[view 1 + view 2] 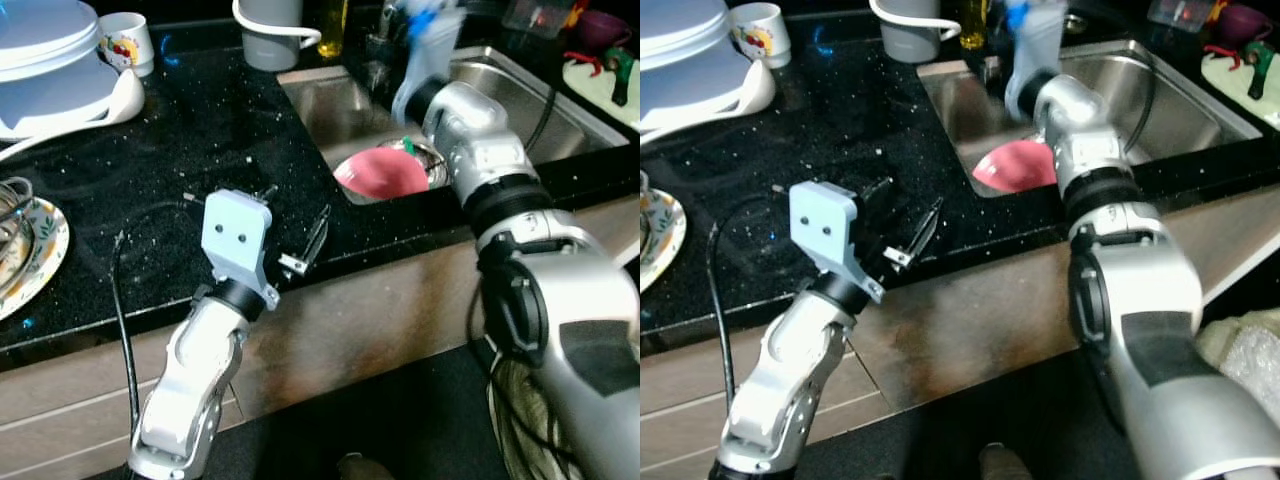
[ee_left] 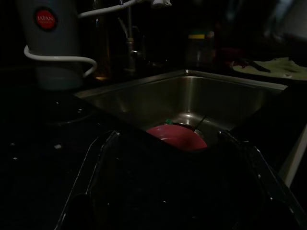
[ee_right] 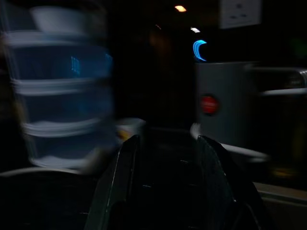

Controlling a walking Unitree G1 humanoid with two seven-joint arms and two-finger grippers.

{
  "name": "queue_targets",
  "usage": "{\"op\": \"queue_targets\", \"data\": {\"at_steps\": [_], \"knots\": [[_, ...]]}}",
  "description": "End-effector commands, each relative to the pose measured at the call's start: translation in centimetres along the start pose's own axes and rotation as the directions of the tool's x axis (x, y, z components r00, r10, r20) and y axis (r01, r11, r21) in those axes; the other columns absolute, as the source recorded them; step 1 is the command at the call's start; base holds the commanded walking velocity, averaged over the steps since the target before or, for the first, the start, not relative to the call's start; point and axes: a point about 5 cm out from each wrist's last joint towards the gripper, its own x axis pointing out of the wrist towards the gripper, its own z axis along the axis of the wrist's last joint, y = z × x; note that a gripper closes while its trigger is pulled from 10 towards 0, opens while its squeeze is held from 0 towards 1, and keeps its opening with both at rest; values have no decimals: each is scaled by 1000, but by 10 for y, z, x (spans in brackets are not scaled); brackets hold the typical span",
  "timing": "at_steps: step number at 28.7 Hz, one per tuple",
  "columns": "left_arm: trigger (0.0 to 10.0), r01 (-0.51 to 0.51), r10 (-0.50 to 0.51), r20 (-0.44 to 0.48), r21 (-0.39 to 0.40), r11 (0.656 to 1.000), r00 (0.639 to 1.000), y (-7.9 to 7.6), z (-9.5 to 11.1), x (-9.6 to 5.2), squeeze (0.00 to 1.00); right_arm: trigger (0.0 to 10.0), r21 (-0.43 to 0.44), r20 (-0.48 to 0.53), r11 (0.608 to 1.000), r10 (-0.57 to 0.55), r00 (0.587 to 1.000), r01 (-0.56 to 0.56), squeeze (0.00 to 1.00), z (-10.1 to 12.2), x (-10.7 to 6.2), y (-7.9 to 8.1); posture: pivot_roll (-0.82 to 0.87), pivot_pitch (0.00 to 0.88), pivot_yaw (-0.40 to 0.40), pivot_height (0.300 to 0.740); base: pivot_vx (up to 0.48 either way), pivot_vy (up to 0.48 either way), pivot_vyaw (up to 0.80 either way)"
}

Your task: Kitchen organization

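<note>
Nearby, pink bowl in sink.

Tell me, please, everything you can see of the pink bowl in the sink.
The pink bowl lies upside down in the steel sink, near the front corner beside the black counter. It looks like smooth plastic, round and domed, plain in colour. It rests against a metal dish with something green at its edge. Part of it is hidden behind the counter's rim and the right arm. Neither claw touches it.

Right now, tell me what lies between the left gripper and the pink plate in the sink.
In the left eye view, bare black countertop and the sink's near corner rim separate the left gripper from the pink plate.
</note>
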Motion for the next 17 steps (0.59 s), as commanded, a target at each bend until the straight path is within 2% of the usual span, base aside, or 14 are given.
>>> {"op": "queue_targets", "data": {"at_steps": [1, 5, 8, 12, 17], "knots": [[10000, 1, -1, -14, 3, 1000, 1000, 3, -1, 0, 0, 10000, 66, 2, 998, -10, 1000, 10, 0, -12, -11, -2, 70, 106, -44, 740, 0, 0, 0], [10000, -3, 3, -5, 19, 1000, 1000, 7, 1, 2, 0, 10000, 154, 51, 988, 4, 999, -12, 0, -23, -31, 1, 73, 97, -41, 740, 0, 0, 791], [10000, -3, 3, -4, 22, 1000, 1000, 7, 2, 2, 0, 10000, 161, 57, 987, 11, 998, -20, 0, -24, -33, 2, 74, 94, -39, 740, 0, 0, 788], [10000, 1, -1, 2, 32, 999, 1000, 8, 3, 4, 0, 10000, 190, 49, 976, 96, 994, -104, 0, -35, -43, 16, 75, 88, -41, 740, 0, 0, 788], [10000, -5, 4, 19, 54, 999, 1000, 10, 8, 6, 0, 10000, 238, 94, 960, 130, 987, -149, 0, -33, -50, 24, 76, 84, -42, 740, 0, 0, 788]]}}
